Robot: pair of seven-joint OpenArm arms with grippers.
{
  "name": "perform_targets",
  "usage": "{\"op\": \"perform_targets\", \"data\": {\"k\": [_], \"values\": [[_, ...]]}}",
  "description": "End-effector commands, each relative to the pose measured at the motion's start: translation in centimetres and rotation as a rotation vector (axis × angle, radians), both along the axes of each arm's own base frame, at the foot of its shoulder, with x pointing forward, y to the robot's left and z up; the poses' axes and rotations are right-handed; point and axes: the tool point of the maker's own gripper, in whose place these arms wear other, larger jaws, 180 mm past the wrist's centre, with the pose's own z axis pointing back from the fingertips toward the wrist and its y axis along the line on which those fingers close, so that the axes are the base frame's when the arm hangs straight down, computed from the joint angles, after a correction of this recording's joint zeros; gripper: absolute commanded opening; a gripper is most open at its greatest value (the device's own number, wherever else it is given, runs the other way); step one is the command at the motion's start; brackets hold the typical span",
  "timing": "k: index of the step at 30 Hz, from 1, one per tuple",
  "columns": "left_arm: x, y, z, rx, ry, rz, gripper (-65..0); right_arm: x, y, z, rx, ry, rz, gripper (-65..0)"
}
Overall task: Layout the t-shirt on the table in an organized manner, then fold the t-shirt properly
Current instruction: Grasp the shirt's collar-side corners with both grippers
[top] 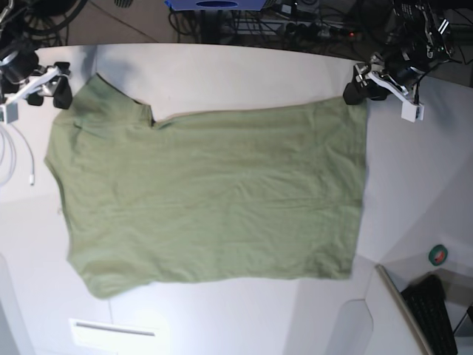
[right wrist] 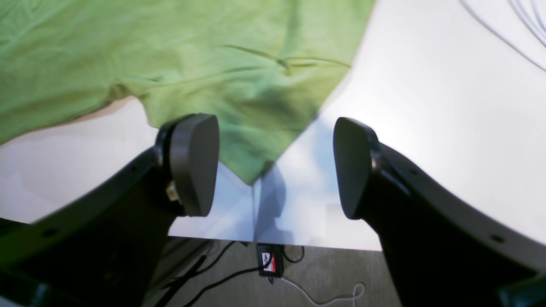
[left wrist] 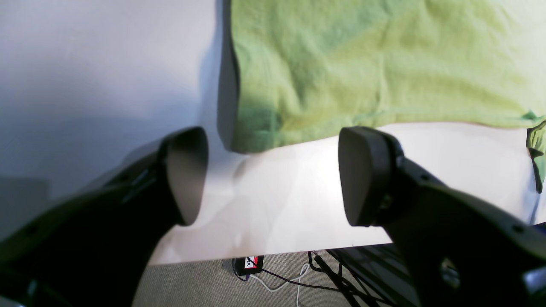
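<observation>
Olive-green cotton t-shirt (top: 211, 196) spread flat mid white worktop (top: 244, 70). Left gripper (left wrist: 273, 177) & right gripper (right wrist: 275, 166) at far-edge shirt corners, jaws released, nothing held.

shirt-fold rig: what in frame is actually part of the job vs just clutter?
Job:
- t-shirt, spread flat
- table
- left gripper, jaws open at a shirt corner
- right gripper, jaws open at a shirt corner

Clutter:
- white cable on the table
- green tape roll
- keyboard
</observation>
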Motion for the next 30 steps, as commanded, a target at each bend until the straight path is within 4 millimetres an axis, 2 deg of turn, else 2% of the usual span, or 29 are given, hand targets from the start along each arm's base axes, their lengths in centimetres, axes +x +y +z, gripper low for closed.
{"op": "perform_targets", "data": {"k": [1,13,30], "values": [[0.2,0.5,0.6,0.016,-0.017,-0.010,-20.1,0.6,-0.2,0.9,-0.006,-0.040,0.007,-26.0],[-1.0,0.4,0.2,0.014,0.007,-0.011,-20.1,0.6,0.0,0.8,-0.002,-0.041,0.012,-26.0],[1.2,-0.4,0.6,-0.006,-0.034,-0.011,-20.1,0.8,-0.2,1.0,-0.005,-0.047,0.006,-26.0]]}}
